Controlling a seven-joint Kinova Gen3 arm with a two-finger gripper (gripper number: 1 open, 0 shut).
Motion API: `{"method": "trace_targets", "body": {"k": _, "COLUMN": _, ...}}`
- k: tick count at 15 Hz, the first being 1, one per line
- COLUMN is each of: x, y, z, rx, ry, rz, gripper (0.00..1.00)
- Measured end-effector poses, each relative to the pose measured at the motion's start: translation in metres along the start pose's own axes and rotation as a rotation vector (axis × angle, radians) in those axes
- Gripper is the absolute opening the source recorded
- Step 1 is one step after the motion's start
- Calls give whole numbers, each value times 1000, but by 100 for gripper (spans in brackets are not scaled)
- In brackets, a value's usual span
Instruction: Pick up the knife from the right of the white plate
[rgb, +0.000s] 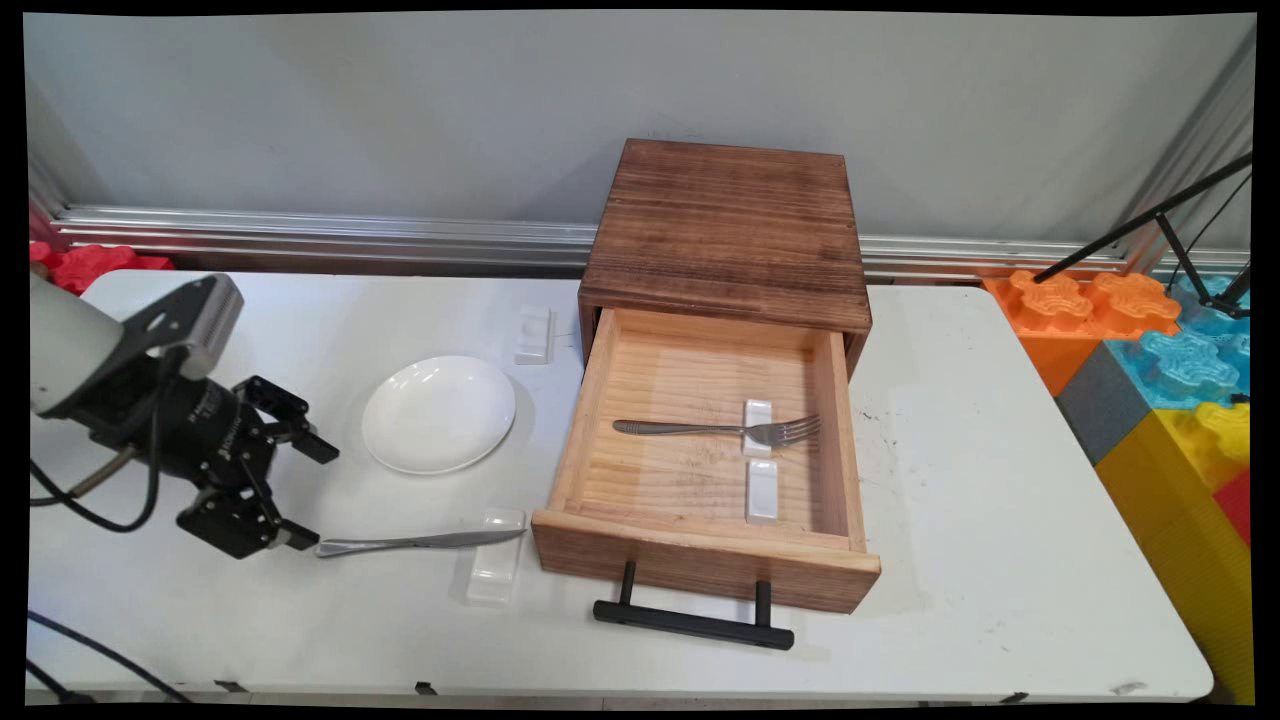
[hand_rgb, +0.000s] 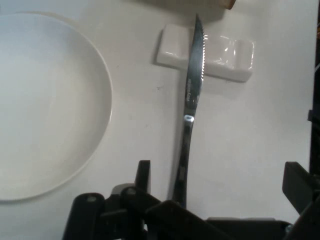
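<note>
Up close: knife (hand_rgb: 192, 100) serrated, gripper (hand_rgb: 220, 185) wide

No text could be read for certain. Small white lettering stood on the black two-finger gripper's (rgb: 300, 490) round body, too small to make out, and a faint stamped mark on the steel serrated table knife (hand_rgb: 192, 95) blade was illegible.

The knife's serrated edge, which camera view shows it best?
The hand view: the knife lies close below the camera, teeth plain along its blade, across a white rest. The main view shows the whole knife, but no teeth.
</note>
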Motion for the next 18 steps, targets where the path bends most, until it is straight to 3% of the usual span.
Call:
{"method": "trace_targets", "body": {"k": 10, "x": -32, "y": -16, "z": 37, "rx": -43, "ry": 66, "rz": 56, "gripper": 100}}
{"method": "trace_targets", "body": {"k": 18, "x": -43, "y": -31, "z": 64, "rx": -67, "ry": 100, "rz": 130, "gripper": 100}}
